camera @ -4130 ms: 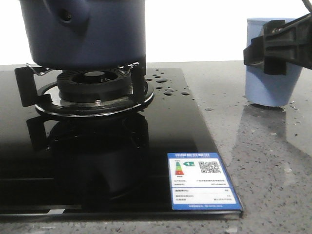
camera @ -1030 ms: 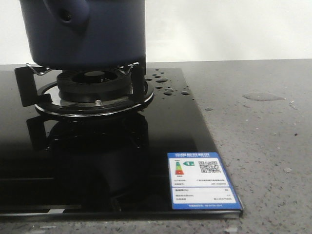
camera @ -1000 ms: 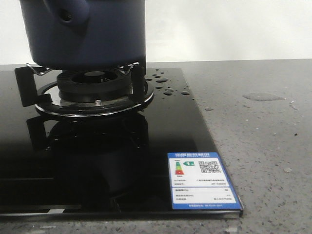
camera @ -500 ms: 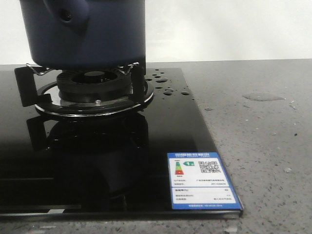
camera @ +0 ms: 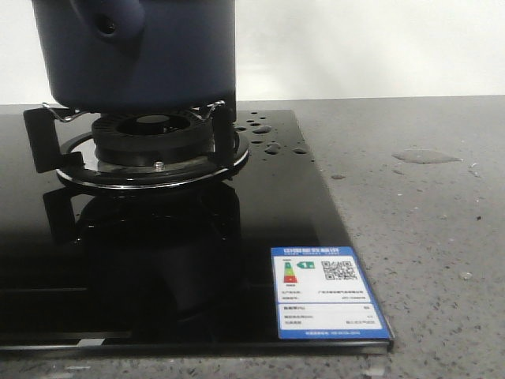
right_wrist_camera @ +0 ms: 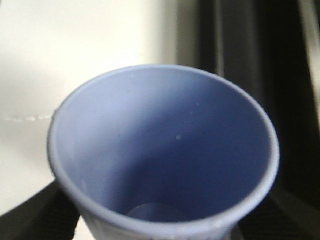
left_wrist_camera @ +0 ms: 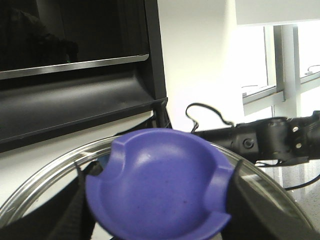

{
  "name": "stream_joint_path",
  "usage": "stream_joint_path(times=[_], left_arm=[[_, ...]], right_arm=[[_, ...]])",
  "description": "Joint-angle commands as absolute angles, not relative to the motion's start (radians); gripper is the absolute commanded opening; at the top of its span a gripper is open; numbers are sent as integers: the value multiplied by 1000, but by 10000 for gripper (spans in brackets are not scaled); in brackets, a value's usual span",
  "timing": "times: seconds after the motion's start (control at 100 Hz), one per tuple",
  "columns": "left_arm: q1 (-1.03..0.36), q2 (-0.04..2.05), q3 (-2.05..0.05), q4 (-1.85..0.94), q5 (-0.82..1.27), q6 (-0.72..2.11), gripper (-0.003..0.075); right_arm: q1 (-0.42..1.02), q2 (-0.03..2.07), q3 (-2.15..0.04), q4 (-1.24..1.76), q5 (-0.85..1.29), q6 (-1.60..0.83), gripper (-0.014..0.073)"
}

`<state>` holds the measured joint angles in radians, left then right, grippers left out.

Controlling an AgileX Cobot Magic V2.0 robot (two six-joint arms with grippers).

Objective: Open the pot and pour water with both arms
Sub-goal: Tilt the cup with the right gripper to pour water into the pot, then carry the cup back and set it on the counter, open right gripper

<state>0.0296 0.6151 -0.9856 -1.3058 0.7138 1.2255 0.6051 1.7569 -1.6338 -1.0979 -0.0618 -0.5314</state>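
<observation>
The dark navy pot [camera: 138, 51] sits on the burner grate [camera: 150, 142] at the far left of the black hob; its top is cut off by the view. In the left wrist view my left gripper [left_wrist_camera: 157, 200] is shut on the blue-purple knob [left_wrist_camera: 160, 187] of the glass lid [left_wrist_camera: 47, 172], held up in the air. In the right wrist view my right gripper [right_wrist_camera: 155, 220] is shut on the light blue cup [right_wrist_camera: 165, 150], seen from above its open mouth, with a little water at the bottom. Neither gripper shows in the front view.
The black glass hob [camera: 158, 260] carries an energy label [camera: 327, 292] at its front right corner and water drops [camera: 268, 138] beside the burner. A wet patch [camera: 426, 156] lies on the grey counter at the right. My right arm [left_wrist_camera: 270, 142] shows behind the lid.
About four seconds ago the cup stood on the counter at the right with my right gripper around it. It is now gone from the front view, leaving a wet patch. Nothing moved in the last second.
</observation>
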Motion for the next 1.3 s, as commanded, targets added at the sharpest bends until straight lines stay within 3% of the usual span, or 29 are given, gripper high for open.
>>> stream_joint_path(times=[0.0, 0.27, 0.43, 0.52, 0.65, 0.92, 1.13, 1.29], left_arm=[[13, 617, -1015, -1369, 667, 1218, 232], [-1, 617, -1015, -1347, 666, 1218, 232], [-1, 617, -1015, -1347, 666, 1218, 232], [-1, 617, -1015, -1346, 666, 1218, 232], [-1, 617, -1015, -1346, 666, 1218, 232], [-32, 621, -1009, -1328, 666, 1218, 232], [-32, 621, -964, -1330, 666, 1218, 232], [-32, 621, -939, -1331, 666, 1218, 232]], right_arm=[[602, 1722, -1668, -1131, -90, -533, 456], [602, 1717, -1670, -1336, -55, -533, 456], [602, 1703, -1670, -1336, -42, -524, 456], [604, 1699, -1670, -1209, 0, -391, 456], [611, 1682, -1670, -995, 154, -209, 456], [607, 1560, -1670, -855, 507, -45, 456], [488, 1404, -1615, -763, 628, 211, 456], [316, 1265, -1387, -616, 542, 222, 456]])
